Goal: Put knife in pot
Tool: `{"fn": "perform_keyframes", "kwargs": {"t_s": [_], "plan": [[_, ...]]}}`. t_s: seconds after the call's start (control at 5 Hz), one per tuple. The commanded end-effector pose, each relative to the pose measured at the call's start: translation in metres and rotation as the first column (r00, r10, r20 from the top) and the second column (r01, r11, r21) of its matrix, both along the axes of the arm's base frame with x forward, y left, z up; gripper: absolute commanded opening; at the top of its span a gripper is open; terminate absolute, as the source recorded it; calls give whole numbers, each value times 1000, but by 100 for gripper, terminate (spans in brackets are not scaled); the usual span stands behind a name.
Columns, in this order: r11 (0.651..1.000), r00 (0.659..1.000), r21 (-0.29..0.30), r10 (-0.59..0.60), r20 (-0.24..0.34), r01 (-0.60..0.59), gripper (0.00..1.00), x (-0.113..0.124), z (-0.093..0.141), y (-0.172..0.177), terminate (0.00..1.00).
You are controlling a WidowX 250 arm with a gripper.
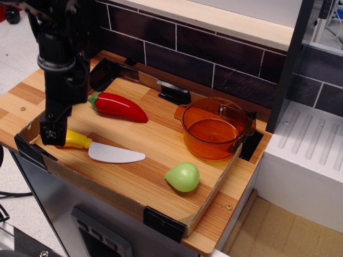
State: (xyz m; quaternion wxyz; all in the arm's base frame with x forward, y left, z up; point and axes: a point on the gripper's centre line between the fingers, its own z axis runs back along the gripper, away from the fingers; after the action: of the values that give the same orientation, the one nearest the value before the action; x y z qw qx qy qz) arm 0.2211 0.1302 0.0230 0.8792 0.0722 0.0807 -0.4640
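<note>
The black robot claw (54, 131) hangs low over the left end of the wooden surface (155, 144), directly at the butt end of the toy plastic knife with a rounded yellow handle and broad white curved blade (104, 148). The claw's dark body covers the tip of that handle, and I cannot tell whether its fingers are apart or closed on it. The knife lies flat near the front-left edge, blade pointing right. Behind it rests a glossy red plastic pepper with a green stem (117, 106), lying on its side. The round translucent orange-amber plastic pot with small side handles (214, 127) stands upright at the right side of the surface, well apart from the knife. A pale green plastic fruit (183, 176) sits in front of the pot, near the front edge.
</note>
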Motion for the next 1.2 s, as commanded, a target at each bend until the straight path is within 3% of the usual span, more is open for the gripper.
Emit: {"fn": "perform_keyframes", "kwargs": {"t_s": [0.0,0.2,0.4,0.6,0.8,1.0], "plan": [[999,1000,45,11,11,-11,100,14,-12,12,0],[999,999,29,34,10,-35,100,14,-17,12,0],[999,999,-3,53,7,-53,0,13,-13,12,0],[997,997,-34,72,-4,-72,0,11,2,11,0],[975,980,-108,197,24,-194,0,19,33,2,0],[953,971,-190,239,-13,-238,0,28,67,-11,0]]}}
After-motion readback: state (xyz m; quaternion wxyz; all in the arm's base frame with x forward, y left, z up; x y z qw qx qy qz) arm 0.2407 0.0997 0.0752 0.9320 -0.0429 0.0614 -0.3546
